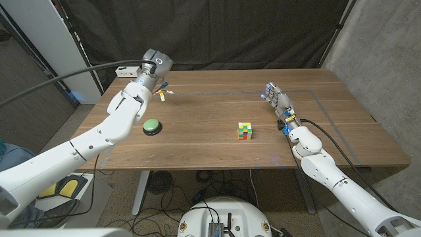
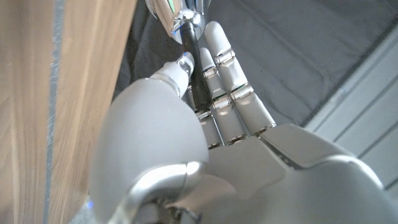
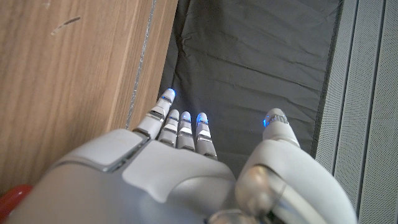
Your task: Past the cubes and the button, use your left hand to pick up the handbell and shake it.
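Observation:
My left hand (image 1: 146, 80) is over the table's far left part, beyond the green button (image 1: 152, 126) and the stack of coloured cubes (image 1: 245, 131). In the left wrist view my left hand (image 2: 186, 143) holds the handbell's black handle (image 2: 199, 84) between thumb and fingers, with the silver bell (image 2: 181, 17) sticking out past the fingertips. My right hand (image 1: 279, 105) stands at the right side of the table with fingers straight and apart, holding nothing. The right wrist view shows the right hand (image 3: 186, 168) from behind, fingers extended.
A white box (image 1: 125, 71) sits at the table's (image 1: 210, 155) back left corner, just behind my left hand. A black curtain hangs behind the table. A cable runs along my left arm.

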Motion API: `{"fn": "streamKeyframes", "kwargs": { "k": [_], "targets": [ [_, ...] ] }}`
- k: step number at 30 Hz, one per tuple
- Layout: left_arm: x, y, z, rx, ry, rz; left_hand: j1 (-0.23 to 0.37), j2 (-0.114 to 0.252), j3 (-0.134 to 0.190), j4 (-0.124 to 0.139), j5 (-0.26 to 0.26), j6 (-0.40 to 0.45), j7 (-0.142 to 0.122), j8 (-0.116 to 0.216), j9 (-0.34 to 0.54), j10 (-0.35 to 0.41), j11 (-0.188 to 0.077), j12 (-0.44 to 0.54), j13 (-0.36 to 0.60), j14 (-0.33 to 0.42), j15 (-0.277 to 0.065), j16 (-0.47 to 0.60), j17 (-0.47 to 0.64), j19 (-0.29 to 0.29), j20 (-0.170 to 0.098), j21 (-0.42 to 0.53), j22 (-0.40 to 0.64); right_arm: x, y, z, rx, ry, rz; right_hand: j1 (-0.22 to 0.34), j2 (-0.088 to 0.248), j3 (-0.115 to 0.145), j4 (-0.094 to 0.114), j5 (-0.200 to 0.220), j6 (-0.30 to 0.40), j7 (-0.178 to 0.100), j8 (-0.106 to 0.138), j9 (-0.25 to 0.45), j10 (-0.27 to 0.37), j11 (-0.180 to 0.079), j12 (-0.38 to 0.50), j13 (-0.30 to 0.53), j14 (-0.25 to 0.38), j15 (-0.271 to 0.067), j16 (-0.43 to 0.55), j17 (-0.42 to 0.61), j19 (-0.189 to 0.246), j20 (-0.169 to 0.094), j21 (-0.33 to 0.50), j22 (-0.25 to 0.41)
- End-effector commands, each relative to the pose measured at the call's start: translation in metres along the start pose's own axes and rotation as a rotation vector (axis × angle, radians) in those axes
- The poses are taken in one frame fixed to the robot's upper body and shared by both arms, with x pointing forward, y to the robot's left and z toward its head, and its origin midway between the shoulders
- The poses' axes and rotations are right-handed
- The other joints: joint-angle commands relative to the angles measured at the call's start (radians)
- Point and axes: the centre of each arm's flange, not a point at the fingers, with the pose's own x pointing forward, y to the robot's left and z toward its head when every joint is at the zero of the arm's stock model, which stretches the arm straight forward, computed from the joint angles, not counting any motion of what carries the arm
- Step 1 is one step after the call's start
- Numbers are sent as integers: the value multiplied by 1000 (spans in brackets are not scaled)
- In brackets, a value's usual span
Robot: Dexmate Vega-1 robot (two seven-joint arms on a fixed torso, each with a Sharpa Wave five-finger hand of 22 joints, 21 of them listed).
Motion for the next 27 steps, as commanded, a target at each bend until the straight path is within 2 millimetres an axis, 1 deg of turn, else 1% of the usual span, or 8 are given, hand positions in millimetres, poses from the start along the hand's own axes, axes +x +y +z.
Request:
{"fn": "streamKeyframes", "kwargs": {
  "k": [1, 4, 5, 7, 13, 14, 19, 27],
  "targets": [
    [-5, 9, -5, 169, 45, -23, 4, 10, 0, 5, 2, -5, -8, 2, 1, 10, -16, -2, 4, 109, -119, 6, 6, -6, -4, 6, 2, 1, 2, -3, 1, 10, 6, 11, 1, -1, 2, 4, 2, 2, -2, 4, 6, -3, 0, 2, 4, 2, 0, 4, 11, -1, -3, 4],
    [2, 3, -9, 68, 31, -144, 1, 10, -1, 6, 1, -4, -10, 2, 0, 12, -20, -3, 6, 110, -120, 7, 7, -6, -5, 7, 2, 1, 2, -3, 0, 11, 8, 11, 1, -1, 2, 4, 2, 2, -2, 4, 7, -3, 1, 2, 5, 3, 0, 4, 11, -1, -3, 4],
    [2, 3, -9, 67, 30, -145, 2, 10, -1, 6, 1, -4, -10, 2, 0, 11, -18, -3, 6, 109, -121, 7, 7, -6, -5, 7, 2, 1, 2, -3, 0, 12, 8, 11, 1, -1, 2, 4, 2, 2, -2, 4, 7, -3, 1, 2, 5, 2, 0, 4, 11, -1, -3, 4],
    [5, -2, -8, 28, 19, -212, 1, 10, -1, 5, 1, -4, -9, 2, 0, 13, -15, -4, 8, 111, -119, 8, 8, -7, -5, 8, 2, 1, 2, -3, -3, 12, 10, 11, 1, -1, 2, 4, 2, 2, -2, 4, 7, -4, 1, 2, 5, 3, 0, 4, 11, -1, -3, 4],
    [9, -13, -3, -86, -23, -316, 0, 9, 1, 4, 2, -6, -6, 3, 0, 15, -16, -6, 11, 110, -120, 7, 7, -8, -4, 10, 1, -1, 2, -3, -4, 17, 6, 11, 2, -1, 2, 4, 2, 2, -2, 4, 6, -4, 0, 2, 4, 3, 0, 4, 11, -2, -3, 4],
    [10, -18, -3, -161, -48, -356, 1, 9, 1, 4, 2, -6, -7, 3, 0, 14, -15, -7, 12, 110, -120, 7, 7, -8, -4, 10, 1, -1, 2, -3, -4, 18, 5, 11, 2, -1, 2, 4, 2, 3, -2, 4, 6, -4, 0, 2, 4, 3, 0, 4, 11, -2, -3, 4],
    [10, -24, 4, -311, -94, -386, 0, 10, 3, 3, 3, -9, 1, 4, 3, 15, -11, -10, 13, 113, -117, 9, 8, -9, -4, 12, 1, -3, 2, -3, -7, 20, 3, 12, 2, -2, 2, 4, 2, 3, -2, 4, 7, -3, 1, 2, 5, 5, 0, 4, 11, 1, -3, 4],
    [8, -25, 13, -563, -170, -364, 2, 11, 6, 1, 4, -15, 3, 5, 8, 13, -6, -14, 19, 111, -115, 8, 8, -8, -3, 16, 1, -3, 2, 0, -12, 15, 5, 12, 2, -2, 2, 4, 3, 2, -2, 4, 7, -4, 1, 2, 4, 4, 0, 4, 11, -1, -3, 4]
  ]
}}
